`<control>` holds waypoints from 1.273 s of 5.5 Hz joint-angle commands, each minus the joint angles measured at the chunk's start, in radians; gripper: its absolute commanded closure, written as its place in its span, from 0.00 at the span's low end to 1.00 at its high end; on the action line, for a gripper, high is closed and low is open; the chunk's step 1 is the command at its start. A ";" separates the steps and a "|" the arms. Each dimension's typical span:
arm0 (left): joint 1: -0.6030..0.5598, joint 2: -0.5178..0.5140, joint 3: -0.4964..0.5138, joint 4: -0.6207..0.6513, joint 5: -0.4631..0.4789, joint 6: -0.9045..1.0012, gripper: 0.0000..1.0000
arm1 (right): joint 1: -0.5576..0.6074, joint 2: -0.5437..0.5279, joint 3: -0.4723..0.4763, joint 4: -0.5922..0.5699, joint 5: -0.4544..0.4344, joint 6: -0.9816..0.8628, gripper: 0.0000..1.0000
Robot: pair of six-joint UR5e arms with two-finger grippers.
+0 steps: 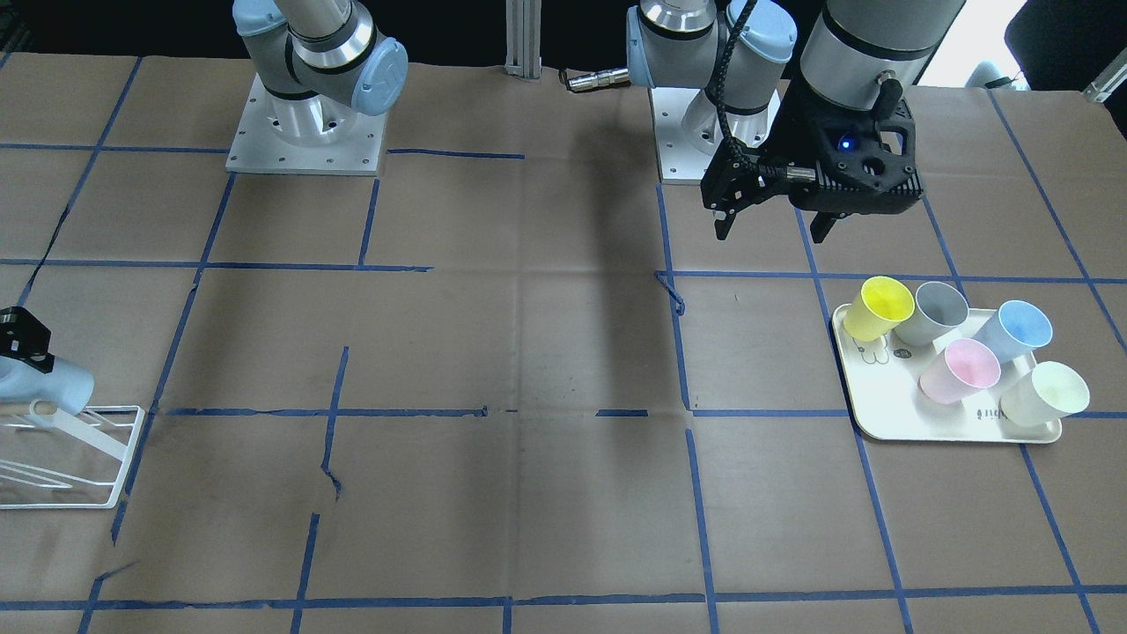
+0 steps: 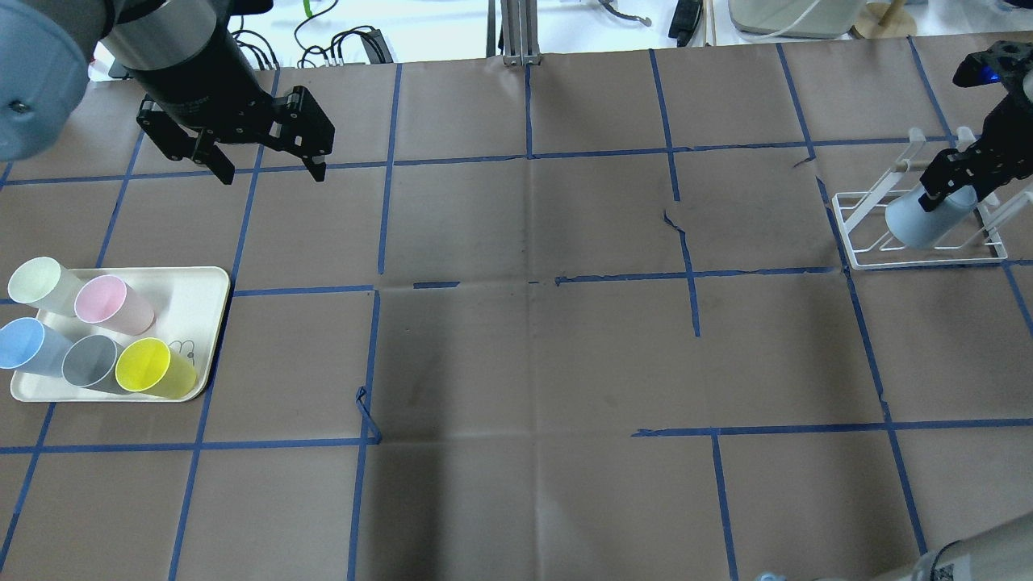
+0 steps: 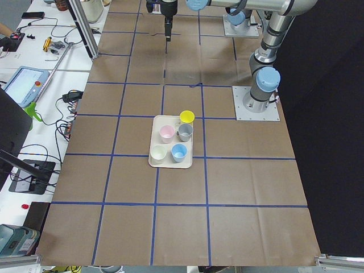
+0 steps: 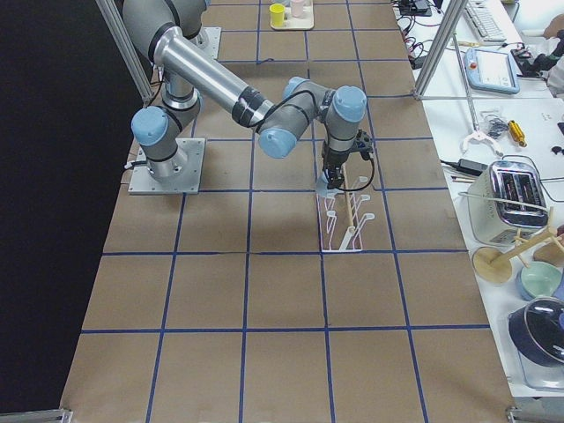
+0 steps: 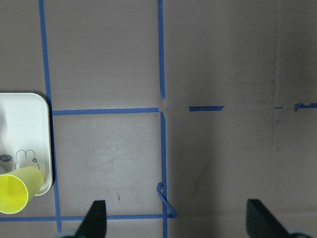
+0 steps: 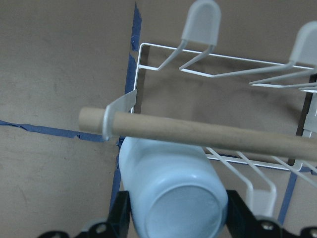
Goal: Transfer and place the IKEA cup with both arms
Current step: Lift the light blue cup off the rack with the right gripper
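The IKEA cup (image 2: 920, 222), pale light blue, lies tilted on the white wire rack (image 2: 928, 260) at the table's right end, base towards the gripper. My right gripper (image 2: 940, 190) is shut on it. In the right wrist view the fingers (image 6: 121, 215) flank the cup (image 6: 173, 198) just below the rack's wooden bar (image 6: 208, 134). The cup also shows in the front view (image 1: 53, 383). My left gripper (image 2: 270, 173) is open and empty above the table, beyond the tray; it shows in the front view (image 1: 773, 233) too.
A cream tray (image 2: 198, 282) at the left holds a twin light-blue cup (image 2: 24, 343), a pink cup (image 2: 109, 300), a grey cup (image 2: 89, 361), a yellow cup (image 2: 149, 367) and a pale green cup (image 2: 40, 282). Brown paper with blue tape lines covers the table.
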 commanded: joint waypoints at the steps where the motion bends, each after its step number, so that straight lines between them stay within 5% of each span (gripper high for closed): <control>1: 0.000 0.000 0.000 0.000 0.001 0.000 0.01 | 0.000 -0.044 -0.003 0.031 -0.007 -0.004 0.69; 3: 0.000 0.000 -0.002 0.000 0.001 0.003 0.01 | 0.000 -0.153 -0.039 0.163 -0.005 -0.007 0.69; 5: 0.003 -0.005 -0.005 0.000 -0.012 0.033 0.01 | 0.000 -0.178 -0.215 0.392 0.004 -0.010 0.69; 6: 0.024 -0.002 -0.009 -0.009 -0.079 0.075 0.01 | 0.001 -0.179 -0.266 0.520 0.066 -0.012 0.69; 7: 0.164 0.018 -0.008 -0.146 -0.291 0.122 0.01 | 0.002 -0.176 -0.270 0.650 0.236 -0.012 0.69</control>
